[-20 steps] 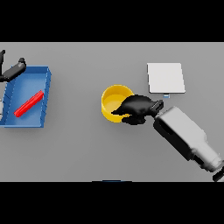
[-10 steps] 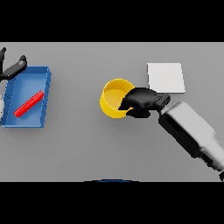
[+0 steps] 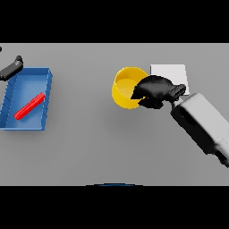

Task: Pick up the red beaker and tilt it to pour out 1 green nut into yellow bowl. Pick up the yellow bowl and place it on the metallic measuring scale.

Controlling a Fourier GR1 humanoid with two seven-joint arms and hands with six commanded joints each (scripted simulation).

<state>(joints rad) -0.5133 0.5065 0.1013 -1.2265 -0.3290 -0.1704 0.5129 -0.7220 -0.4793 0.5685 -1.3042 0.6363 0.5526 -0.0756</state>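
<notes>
Two hands showed in the head view. The right hand (image 3: 154, 91) had its dark fingers curled over the near-right rim of the round yellow bowl (image 3: 125, 87), pinching the wall with the thumb side below; this was read as a firm grip on the bowl. The bowl appeared tipped slightly and possibly raised off the grey table (image 3: 89, 147), though lift could not be confirmed from one view. It sat just left of the flat, pale metallic measuring scale (image 3: 172, 71), and the hand overlapped the scale's near-left corner.

The left hand (image 3: 11, 68) showed at the far left edge, beside the far corner of the blue rectangular tray (image 3: 47, 96); whether its fingers were open or curled could not be told. Inside the tray lay a long red object (image 3: 29, 105), flat and diagonal; it did not read clearly as a beaker.

No green nut was discernible inside the bowl; the interior looked plain yellow, partly hidden by the fingers.

Judgement on progress: the pouring step could not be verified as done from this view. The second step was in hand: bowl gripped, not yet on the scale. Remaining: carry the bowl rightward and away, centre it over the plate, set it down, release.
</notes>
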